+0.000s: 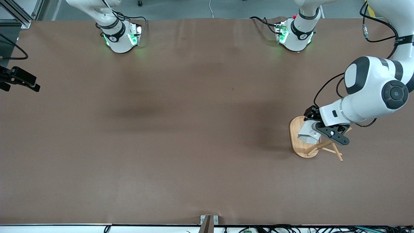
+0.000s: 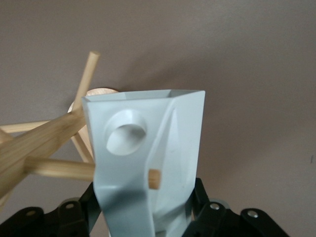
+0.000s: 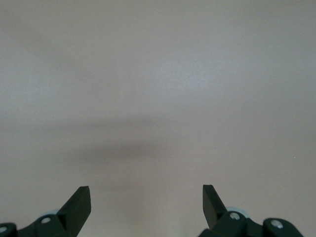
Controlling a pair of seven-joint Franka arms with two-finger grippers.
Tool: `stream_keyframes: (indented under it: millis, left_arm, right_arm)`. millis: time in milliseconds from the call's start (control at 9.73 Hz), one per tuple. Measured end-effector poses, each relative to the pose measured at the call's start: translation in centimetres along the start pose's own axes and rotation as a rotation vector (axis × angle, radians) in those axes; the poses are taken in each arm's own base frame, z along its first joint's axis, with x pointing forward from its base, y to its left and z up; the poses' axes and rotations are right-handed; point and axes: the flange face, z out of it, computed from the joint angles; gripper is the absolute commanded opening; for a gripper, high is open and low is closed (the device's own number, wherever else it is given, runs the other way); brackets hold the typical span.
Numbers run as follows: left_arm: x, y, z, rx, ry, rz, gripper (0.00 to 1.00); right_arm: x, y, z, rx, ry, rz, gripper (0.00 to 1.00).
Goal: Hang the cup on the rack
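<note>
**Cup held at the rack's pegs**

The rack [image 1: 302,139] stands on the brown tabletop [image 1: 181,136] toward the left arm's end, well in from that end's edge and about midway between the edge nearest the front camera and the edge where the bases stand. Its oval base rests flat on the tabletop, and thin pegs [image 1: 336,152] fan out from the post on the side nearer the front camera.

The left gripper [image 1: 313,127] is over the rack's base, its fingers pinching the cup [image 1: 309,133] from both sides. The cup is tilted, off the tabletop, right against the post. In the left wrist view the cup [image 2: 148,163] fills the middle, its handle block pierced by a round hole [image 2: 126,132]. 1 peg [image 2: 59,169] runs up to the handle block and its tip [image 2: 154,178] shows past the block's edge, below the hole; whether it passes through the block or only alongside it cannot be told.

The right gripper [image 3: 146,203] waits with its fingers [image 3: 79,205] spread wide and nothing between them, over bare tabletop near the corner at the right arm's end
</note>
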Motion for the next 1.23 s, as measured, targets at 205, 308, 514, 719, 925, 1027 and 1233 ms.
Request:
stream_keyframes:
  millis: [205, 308, 514, 719, 925, 1027, 1233]
  left_arm:
    - [0.2, -0.8, 0.4, -0.009, 0.001, -0.004, 0.55]
    - [0.4, -1.0, 0.7, -0.014, 0.001, -0.005, 1.00]
    - [0.9, -1.4, 0.1, -0.012, 0.018, -0.006, 1.00]
    - [1.1, -1.9, -1.4, -0.004, 0.037, -0.018, 1.00]
    - [1.3, -2.0, -3.4, -0.002, 0.041, -0.055, 1.00]
    - [1.3, -1.6, -5.2, 0.002, 0.046, -0.085, 1.00]
    - [1.0, 0.0, -9.8, 0.024, 0.070, -0.151, 1.00]
  right_arm:
    - [0.0, -0.6, 0.0, 0.000, 0.000, -0.011, 1.00]
    - [0.0, -0.8, 0.0, 0.000, 0.000, -0.014, 1.00]
    - [0.0, -1.1, 0.0, 0.001, -0.004, -0.019, 1.00]
    - [-0.1, -1.3, 0.1, 0.001, -0.010, -0.023, 1.00]
    - [-0.1, -1.4, 0.1, 0.001, -0.010, -0.025, 1.00]
    - [-0.1, -1.4, 0.1, 0.001, -0.011, -0.025, 1.00]
    - [-0.1, -1.4, 0.1, 0.001, -0.012, -0.026, 1.00]
